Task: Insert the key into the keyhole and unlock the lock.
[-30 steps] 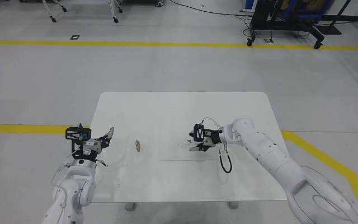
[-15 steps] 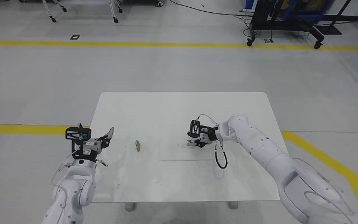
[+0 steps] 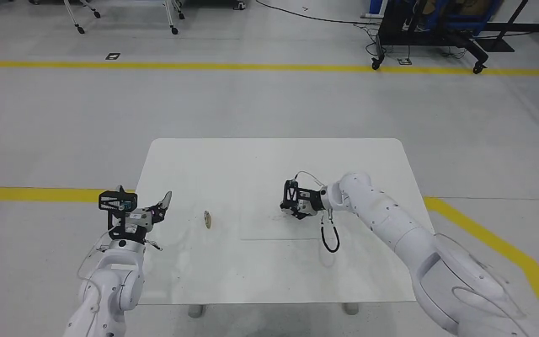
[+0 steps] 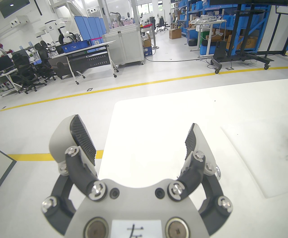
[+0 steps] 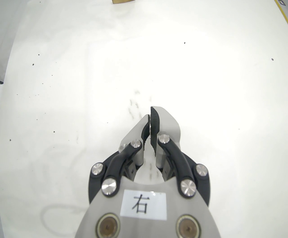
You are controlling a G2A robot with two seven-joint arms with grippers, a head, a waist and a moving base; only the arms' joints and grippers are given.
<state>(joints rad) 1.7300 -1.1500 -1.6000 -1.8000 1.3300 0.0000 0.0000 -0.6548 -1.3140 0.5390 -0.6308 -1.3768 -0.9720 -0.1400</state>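
A small brass lock (image 3: 207, 219) lies on the white table (image 3: 253, 160), left of centre; its edge shows far ahead as the lock (image 5: 122, 1) in the right wrist view. My right gripper (image 3: 287, 203) hovers low over the table's middle, about a third of the table's width right of the lock. Its fingers (image 5: 165, 121) are shut on a thin metal sliver, apparently the key (image 5: 149, 128), mostly hidden between the pads. My left gripper (image 3: 162, 203) is at the table's left edge, open and empty, seen as the left gripper (image 4: 135, 128) in its own view.
A black cable loop (image 3: 327, 240) hangs from the right arm above the table. A thin white mat (image 4: 247, 157) covers the table's middle. Yellow floor tape (image 3: 50, 194) runs past the table on both sides.
My right gripper has moved a little left and away from the front edge, toward the lock, and its fingers have drawn together. The cable loop swung along. The left arm stayed still.
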